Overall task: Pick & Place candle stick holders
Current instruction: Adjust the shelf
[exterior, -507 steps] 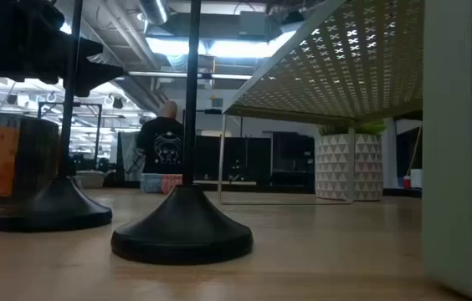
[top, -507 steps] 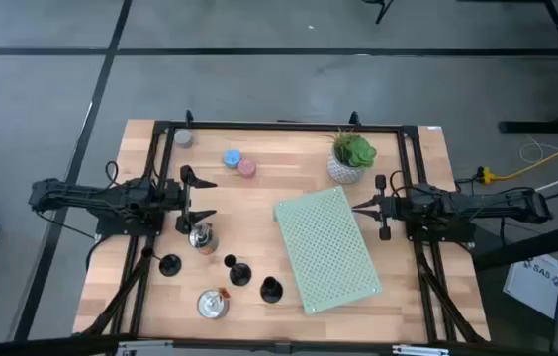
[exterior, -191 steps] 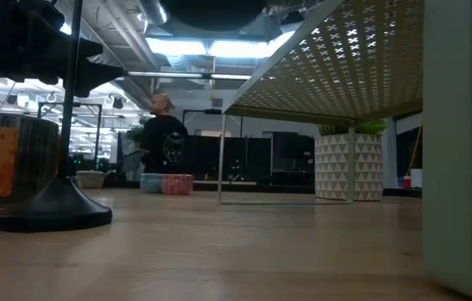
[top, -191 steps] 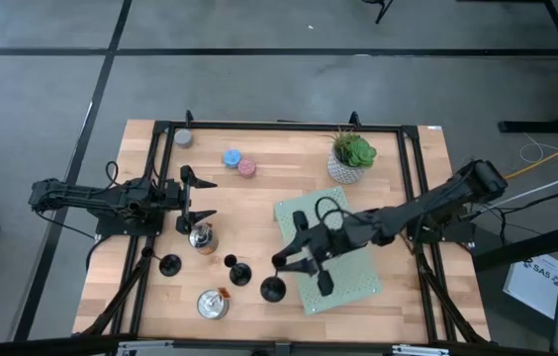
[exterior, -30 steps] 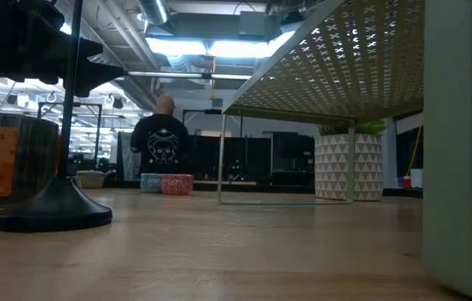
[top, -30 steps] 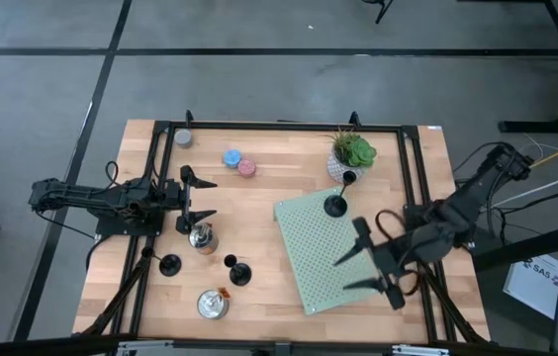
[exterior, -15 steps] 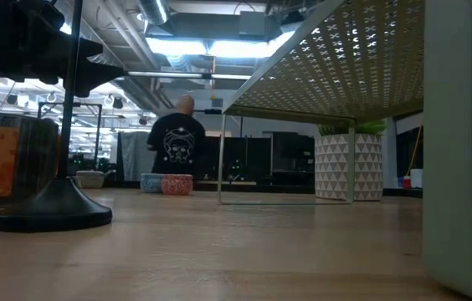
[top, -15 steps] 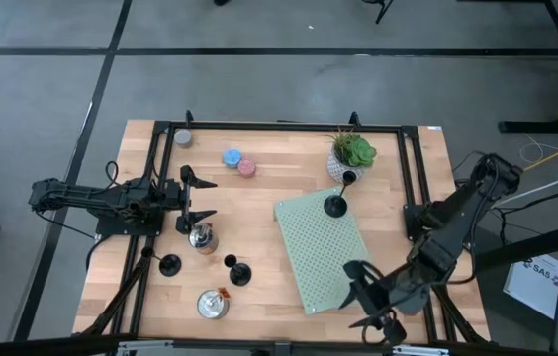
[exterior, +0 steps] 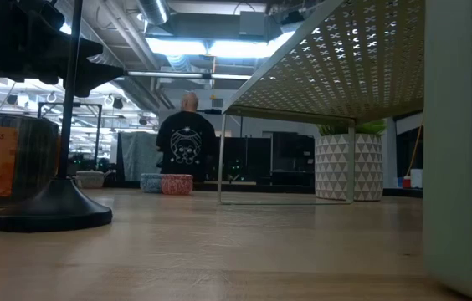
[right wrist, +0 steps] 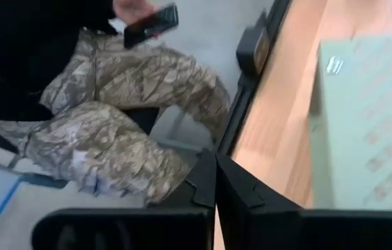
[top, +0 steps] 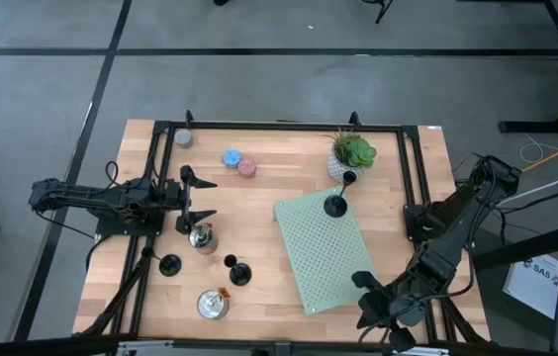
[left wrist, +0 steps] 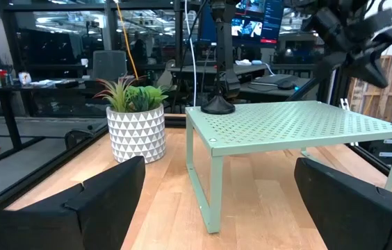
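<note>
One black candle stick holder (top: 335,206) stands by its round base on the far end of the pale-green perforated shelf (top: 328,259); the left wrist view shows it too (left wrist: 218,104). Two more holders (top: 169,264) (top: 239,273) stand on the table at the near left, one of them close in the low view (exterior: 52,209). My right gripper (top: 368,309) hangs shut and empty over the table's near right corner, beside the shelf's near end; its fingers meet in the right wrist view (right wrist: 215,198). My left gripper (top: 196,198) waits open at the table's left.
A potted plant (top: 351,156) stands behind the shelf. Two silver tins (top: 201,237) (top: 213,304) and a blue (top: 232,158) and a pink candle (top: 247,168) sit on the left half. A seated person holding a phone (right wrist: 151,24) is just beyond the table's edge.
My right gripper has swung from above the shelf's right side toward the table's near edge, rising, tipping downward and rolling, and its fingers have shut on nothing. The holder on the shelf has been moved there from the table.
</note>
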{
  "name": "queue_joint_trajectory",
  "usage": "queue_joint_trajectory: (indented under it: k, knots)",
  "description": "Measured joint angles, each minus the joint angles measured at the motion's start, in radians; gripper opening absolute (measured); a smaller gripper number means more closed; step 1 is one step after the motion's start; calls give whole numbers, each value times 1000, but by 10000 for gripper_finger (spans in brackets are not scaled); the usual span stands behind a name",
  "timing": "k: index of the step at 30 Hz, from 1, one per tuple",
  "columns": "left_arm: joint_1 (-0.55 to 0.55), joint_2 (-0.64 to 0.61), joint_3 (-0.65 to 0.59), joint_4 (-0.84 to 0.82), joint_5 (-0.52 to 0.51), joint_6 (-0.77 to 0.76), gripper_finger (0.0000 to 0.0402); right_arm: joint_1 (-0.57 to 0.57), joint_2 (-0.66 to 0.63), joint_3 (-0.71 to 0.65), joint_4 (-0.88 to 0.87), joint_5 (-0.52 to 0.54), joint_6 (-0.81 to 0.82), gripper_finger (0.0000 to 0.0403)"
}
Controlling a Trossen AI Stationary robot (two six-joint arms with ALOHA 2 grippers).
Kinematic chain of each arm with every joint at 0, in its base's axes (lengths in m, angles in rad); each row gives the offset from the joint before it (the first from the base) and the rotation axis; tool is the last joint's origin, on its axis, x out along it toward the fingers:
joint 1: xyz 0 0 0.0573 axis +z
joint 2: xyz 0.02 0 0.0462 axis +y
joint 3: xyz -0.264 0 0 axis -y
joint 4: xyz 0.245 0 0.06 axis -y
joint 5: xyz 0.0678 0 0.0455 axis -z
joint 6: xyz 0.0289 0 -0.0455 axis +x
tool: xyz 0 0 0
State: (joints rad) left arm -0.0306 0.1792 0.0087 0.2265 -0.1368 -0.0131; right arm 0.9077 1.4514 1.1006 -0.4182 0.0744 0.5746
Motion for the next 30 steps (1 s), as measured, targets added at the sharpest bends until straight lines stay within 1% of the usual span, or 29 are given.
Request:
queue_joint_trajectory:
  k: [6,12,15,20,26,30]
  knots:
    - [0,0,0,0,0,0,368,-5,22,-35,1,0,13,5]
    - [0,0,0,1,0,0,368,-6,54,-36,2,0,17,5]
    - [0,0,0,0,0,0,368,-6,74,-36,1,0,46,5]
    - [0,0,0,1,0,0,368,-6,124,-36,-3,0,50,4]
    - [0,0,0,1,0,0,368,-5,157,-33,-11,26,40,4]
    - [0,0,0,1,0,0,368,-5,161,-33,-36,86,40,4]
